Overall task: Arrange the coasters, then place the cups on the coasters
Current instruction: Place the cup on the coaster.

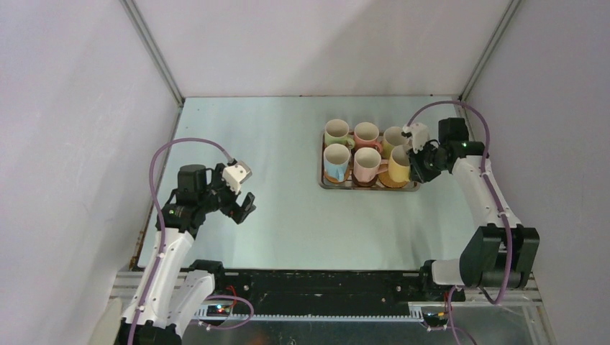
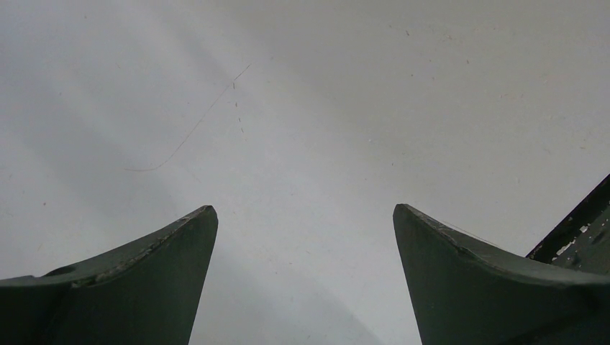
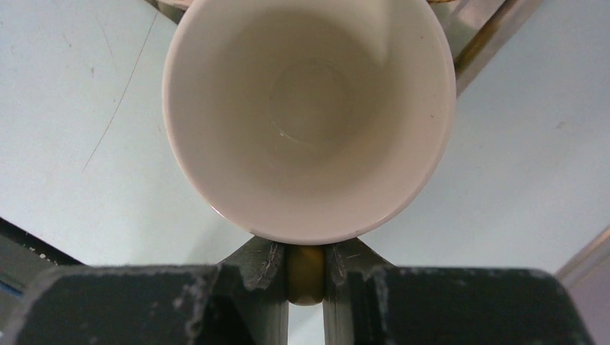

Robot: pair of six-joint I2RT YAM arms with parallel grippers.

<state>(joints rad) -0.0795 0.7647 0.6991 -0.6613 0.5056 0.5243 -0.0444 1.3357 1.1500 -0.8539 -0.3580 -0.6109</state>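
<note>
Six cups stand crowded in a steel tray [image 1: 324, 183] at the back right: green [image 1: 336, 133], pink [image 1: 366, 133] and yellow [image 1: 393, 136] behind, blue [image 1: 336, 162], pink [image 1: 367, 164] and yellow [image 1: 399, 166] in front. Thin tan and brown edges, seemingly coasters [image 1: 390, 185], show under the front cups. My right gripper [image 1: 416, 162] [image 3: 306, 251] is shut on the front yellow cup's handle [image 3: 306, 277]; its cream inside [image 3: 309, 108] fills the right wrist view. Far from the tray, my left gripper [image 1: 244, 208] [image 2: 306, 212] hangs open over bare table on the left.
White walls close the table [image 1: 273, 180] on three sides, and the right wall stands near the tray. A black rail [image 1: 309, 284] with the arm bases runs along the near edge. The tray's corner [image 3: 478, 39] shows beyond the held cup.
</note>
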